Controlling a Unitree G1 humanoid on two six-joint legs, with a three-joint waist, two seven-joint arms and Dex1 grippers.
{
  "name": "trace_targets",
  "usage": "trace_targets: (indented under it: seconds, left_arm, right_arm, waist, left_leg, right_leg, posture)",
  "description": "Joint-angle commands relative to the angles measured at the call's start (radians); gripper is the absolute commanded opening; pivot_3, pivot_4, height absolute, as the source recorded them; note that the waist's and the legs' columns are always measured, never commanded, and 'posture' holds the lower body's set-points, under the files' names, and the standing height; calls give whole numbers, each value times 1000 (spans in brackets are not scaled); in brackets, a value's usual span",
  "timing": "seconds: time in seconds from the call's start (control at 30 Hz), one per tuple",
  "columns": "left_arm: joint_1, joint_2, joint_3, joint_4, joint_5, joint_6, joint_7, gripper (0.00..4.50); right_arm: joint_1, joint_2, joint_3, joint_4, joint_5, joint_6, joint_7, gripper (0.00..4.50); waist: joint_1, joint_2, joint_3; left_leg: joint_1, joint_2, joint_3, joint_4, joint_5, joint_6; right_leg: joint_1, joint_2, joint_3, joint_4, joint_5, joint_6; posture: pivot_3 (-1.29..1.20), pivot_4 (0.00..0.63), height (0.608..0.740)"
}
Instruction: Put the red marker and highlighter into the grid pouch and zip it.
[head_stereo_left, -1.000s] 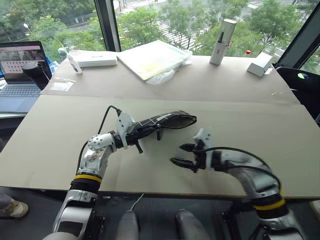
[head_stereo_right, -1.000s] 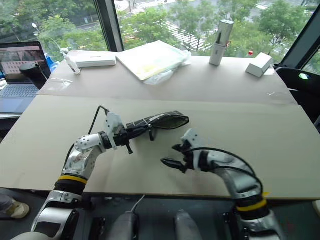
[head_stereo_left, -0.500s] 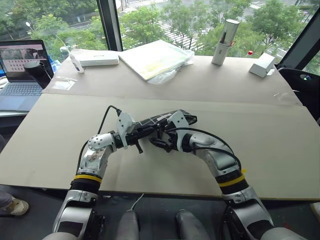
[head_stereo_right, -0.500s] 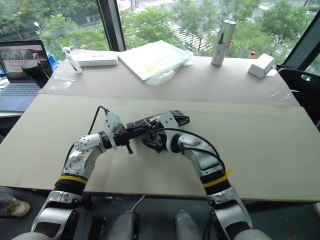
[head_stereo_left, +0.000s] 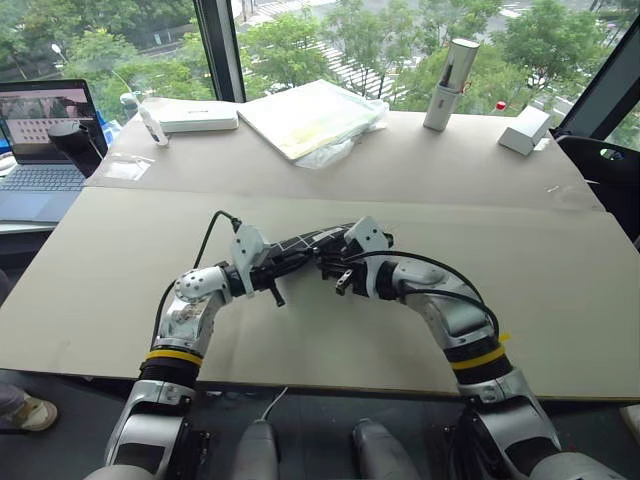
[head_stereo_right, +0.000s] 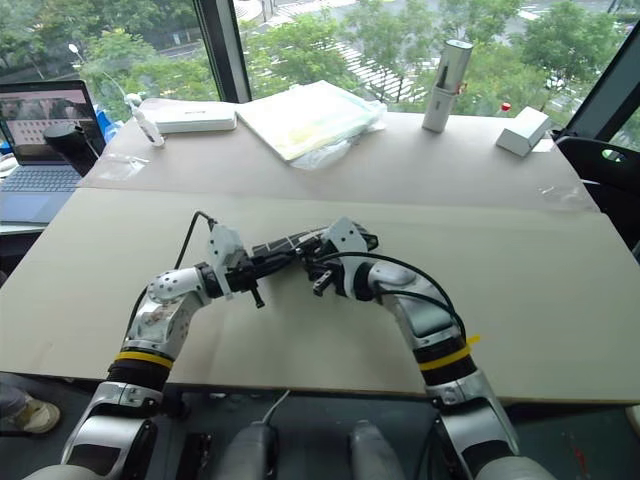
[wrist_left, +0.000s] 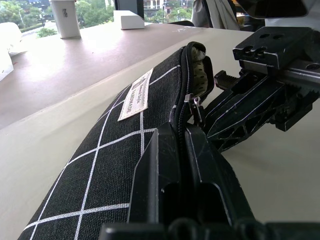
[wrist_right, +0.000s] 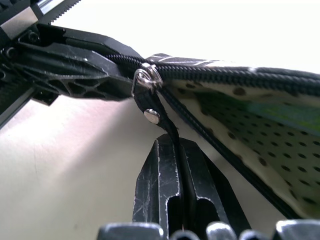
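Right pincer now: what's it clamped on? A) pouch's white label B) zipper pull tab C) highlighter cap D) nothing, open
B: in the right wrist view the right pincer is shut on the black zipper pull of the grid pouch, whose mouth gapes beside it.

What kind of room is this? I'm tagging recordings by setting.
Probably an upper-floor office or lab: a large table beside tall windows looking down on treetops, and an open laptop at its left.

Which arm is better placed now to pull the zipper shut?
The right. Its gripper is already shut on the zipper pull, while the left gripper is clamped on the grid pouch, holding it steady.
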Motion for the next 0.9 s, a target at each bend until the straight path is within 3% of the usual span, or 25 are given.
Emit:
trace_targets:
  seconds: [0.03, 0.33, 0.53, 0.67, 0.87, 0.9]
  left_arm:
    - [-11, -1, 11, -33, -10, -3, 8, 0]
    - [-7, -5, 11, -30, -11, -8, 8, 0]
    - [-13, -9, 9, -21, -11, -9, 5, 0]
    - [-23, -13, 8, -10, -12, -13, 2, 0]
    - [-31, -30, -11, 1, -5, -24, -21, 0]
    - [-33, -31, -12, 4, -3, -27, -23, 0]
  right_arm:
    - [25, -40, -54, -65, 24, 7, 3, 55]
    - [59, -308, -196, 44, -29, -35, -8, 55]
    - [70, -349, -209, 71, -9, -67, 33, 55]
    - [79, -325, -208, 53, 22, -60, 60, 1145]
    - [110, -311, -230, -32, 130, 51, 134, 3214]
    - [110, -317, -243, -34, 144, 70, 139, 3214]
  waist:
    - [0, 0, 0]
    - [6, 0, 0]
    - [-8, 0, 0]
    - [-3, 0, 0]
    - [-1, 0, 0]
    - [1, 0, 0]
  left_leg:
    - [0, 0, 0, 0, 0, 0]
    - [-1, 0, 0, 0, 0, 0]
    - [0, 0, 0, -2, 0, 0]
    - [0, 0, 0, -3, 0, 0]
    - [0, 0, 0, -3, 0, 0]
    - [0, -1, 0, -3, 0, 0]
  right_leg:
    - [0, 0, 0, 0, 0, 0]
    - [0, 0, 0, -1, 0, 0]
    - [0, -1, 0, -2, 0, 0]
    - [0, -1, 0, -4, 0, 0]
    - [1, -1, 0, -4, 0, 0]
    - [1, -1, 0, -4, 0, 0]
  posture:
    - [0, 150, 739]
    - [0, 150, 739]
    - [0, 150, 739]
    - [0, 150, 739]
    - [0, 150, 739]
    - [0, 150, 739]
